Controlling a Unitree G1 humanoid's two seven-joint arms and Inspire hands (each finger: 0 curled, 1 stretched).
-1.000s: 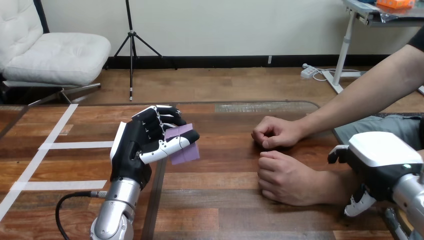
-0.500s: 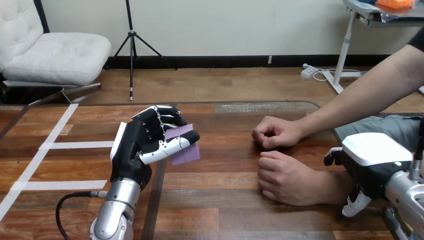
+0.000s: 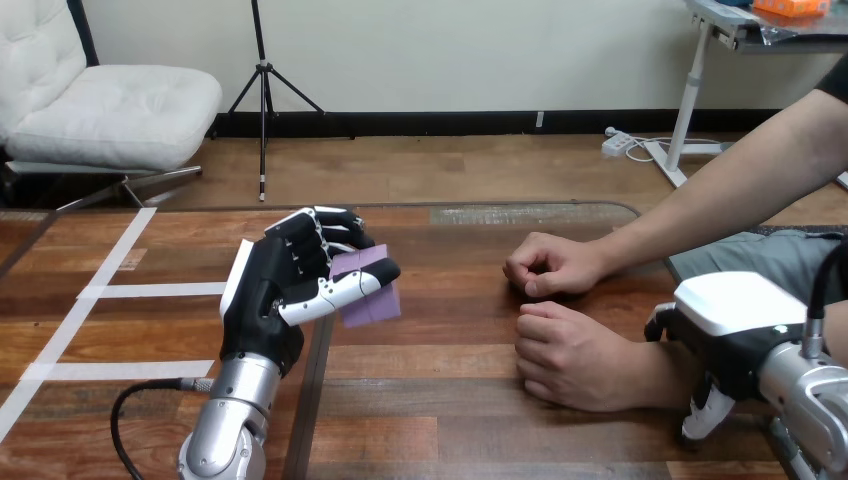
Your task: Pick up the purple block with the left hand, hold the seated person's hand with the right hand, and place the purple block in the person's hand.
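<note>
Right hand (image 3: 735, 325) neared person's wrist (image 3: 662, 375) — grip unclear; left hand (image 3: 270, 300) clasps purple block (image 3: 372, 308).

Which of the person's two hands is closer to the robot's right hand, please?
The person's hand lower in the view, whose wrist lies beside the right hand; the person's upper hand rests farther across the table.

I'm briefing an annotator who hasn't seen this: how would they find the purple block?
Look at the wooden table's left half, where the robot's left hand is. The purple block sits pinched between its thumb and curled fingers. It is the only purple thing, flat-faced against the black-and-white fingers.
</note>
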